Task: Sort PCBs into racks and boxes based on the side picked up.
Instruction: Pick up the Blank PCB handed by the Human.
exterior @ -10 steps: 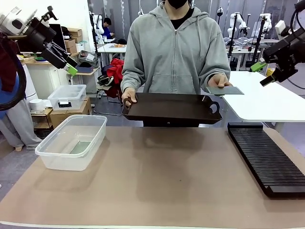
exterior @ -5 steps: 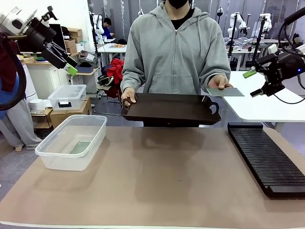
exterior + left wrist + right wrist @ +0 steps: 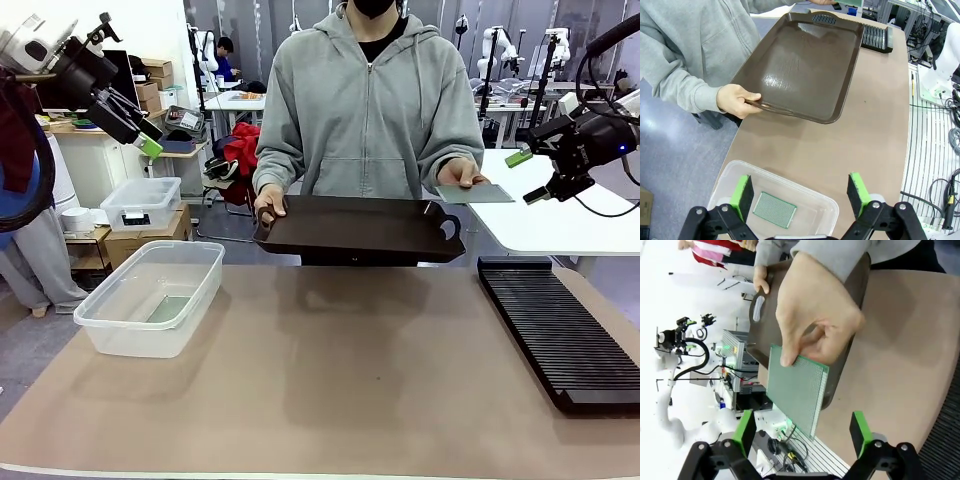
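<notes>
Leftward and lower than a second ago, the right gripper (image 3: 527,176) hangs with its green-padded jaws spread wide, just beside a thin green perforated circuit board (image 3: 478,193). The person's hand (image 3: 462,173) pinches that board flat, beyond the table's far right corner. A second matte green board (image 3: 774,210) lies flat in the clear rounded plastic tub (image 3: 140,335) by the left edge. The left gripper (image 3: 150,140) gapes high above it, empty. The slotted black rack (image 3: 560,330) lines the right edge. A glossy brown tray (image 3: 360,225) is held over the far edge.
</notes>
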Controlling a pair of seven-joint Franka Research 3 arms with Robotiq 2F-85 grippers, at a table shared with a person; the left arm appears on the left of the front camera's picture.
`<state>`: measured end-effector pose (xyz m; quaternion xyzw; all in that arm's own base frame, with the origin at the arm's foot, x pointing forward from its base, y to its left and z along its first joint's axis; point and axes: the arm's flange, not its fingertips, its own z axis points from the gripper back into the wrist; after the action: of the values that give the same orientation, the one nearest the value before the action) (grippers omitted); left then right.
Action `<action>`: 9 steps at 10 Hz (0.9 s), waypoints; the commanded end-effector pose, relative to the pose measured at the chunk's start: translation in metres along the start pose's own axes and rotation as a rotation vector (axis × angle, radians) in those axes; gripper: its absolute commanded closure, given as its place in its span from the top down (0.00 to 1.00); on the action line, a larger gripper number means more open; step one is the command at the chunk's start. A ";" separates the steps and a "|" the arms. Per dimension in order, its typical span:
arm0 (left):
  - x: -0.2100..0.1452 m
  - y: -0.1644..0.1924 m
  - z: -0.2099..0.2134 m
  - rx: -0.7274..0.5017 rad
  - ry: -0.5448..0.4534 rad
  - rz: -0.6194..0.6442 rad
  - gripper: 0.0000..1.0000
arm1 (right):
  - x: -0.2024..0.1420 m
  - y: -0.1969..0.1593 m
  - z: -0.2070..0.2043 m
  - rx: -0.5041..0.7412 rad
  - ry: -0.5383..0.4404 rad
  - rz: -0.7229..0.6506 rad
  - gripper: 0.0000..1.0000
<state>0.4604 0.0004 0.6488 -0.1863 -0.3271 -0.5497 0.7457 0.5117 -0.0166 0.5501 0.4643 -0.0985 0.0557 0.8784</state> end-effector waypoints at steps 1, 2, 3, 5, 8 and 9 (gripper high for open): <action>0.000 0.000 -0.001 0.000 0.001 0.001 1.00 | 0.020 -0.020 -0.011 0.102 -0.039 -0.012 1.00; 0.000 0.000 -0.001 0.000 0.001 0.001 1.00 | 0.023 -0.025 -0.017 0.136 -0.027 -0.033 1.00; 0.000 0.000 -0.001 0.000 0.001 0.001 1.00 | 0.025 -0.029 -0.023 0.170 -0.011 -0.029 1.00; 0.000 0.000 -0.001 0.000 0.001 0.001 1.00 | 0.029 -0.037 -0.032 0.240 0.002 -0.024 1.00; 0.000 0.000 -0.001 0.000 0.001 0.001 1.00 | 0.025 -0.041 -0.034 0.365 0.047 -0.031 0.41; 0.000 0.000 -0.001 0.000 0.001 0.001 1.00 | 0.026 -0.042 -0.036 0.393 0.065 -0.037 0.07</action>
<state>0.4604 0.0004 0.6488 -0.1863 -0.3271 -0.5497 0.7457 0.5425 -0.0076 0.5018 0.6093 -0.0528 0.0670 0.7883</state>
